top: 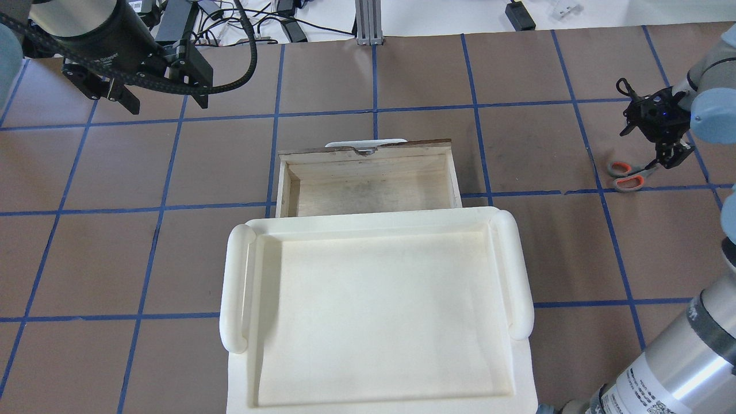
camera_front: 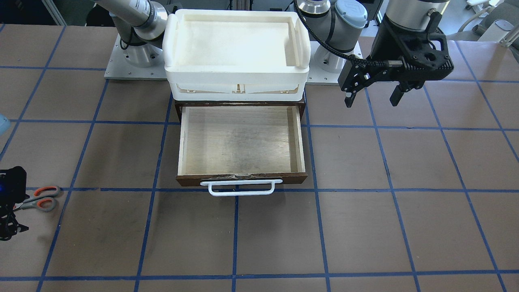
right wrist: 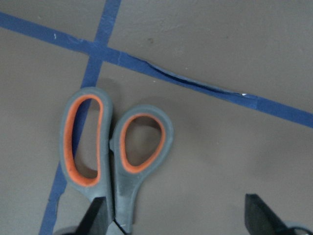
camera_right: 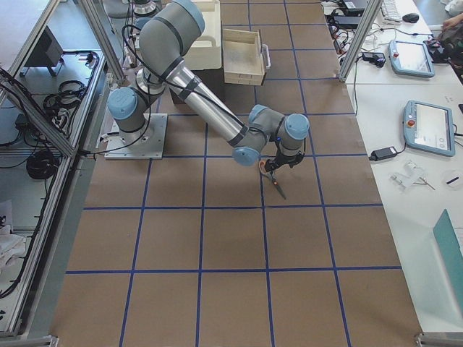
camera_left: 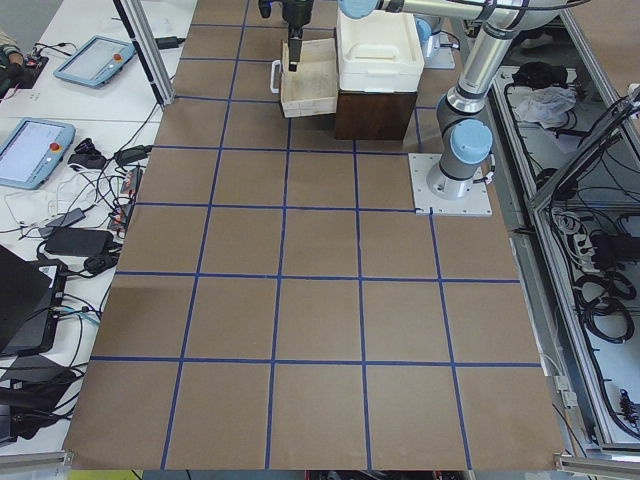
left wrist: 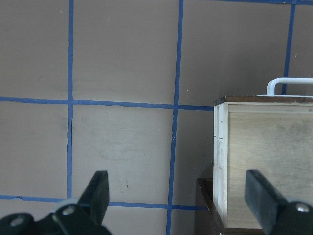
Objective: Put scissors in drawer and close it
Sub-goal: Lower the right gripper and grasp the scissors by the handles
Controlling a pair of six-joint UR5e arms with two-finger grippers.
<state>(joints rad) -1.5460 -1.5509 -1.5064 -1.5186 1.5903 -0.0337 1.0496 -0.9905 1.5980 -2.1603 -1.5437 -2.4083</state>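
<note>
The scissors [right wrist: 115, 156], with grey handles lined in orange-red, lie flat on the table at the robot's far right [top: 627, 175], and they also show in the front view [camera_front: 40, 198]. My right gripper [right wrist: 176, 213] is open and low over them. Its left finger [right wrist: 95, 215] is beside the handles' neck, and the blades are hidden under it. The drawer [camera_front: 241, 138] is pulled open and empty, with its white handle [camera_front: 241, 187] at the front. My left gripper [camera_front: 373, 97] is open and empty, hovering above the table beside the drawer [left wrist: 264, 161].
A large white plastic tray [top: 374, 310] sits on top of the dark brown cabinet [camera_front: 178, 106] behind the drawer. Blue tape lines grid the brown table. The right arm's elbow [camera_right: 253, 141] stretches across the table toward the scissors.
</note>
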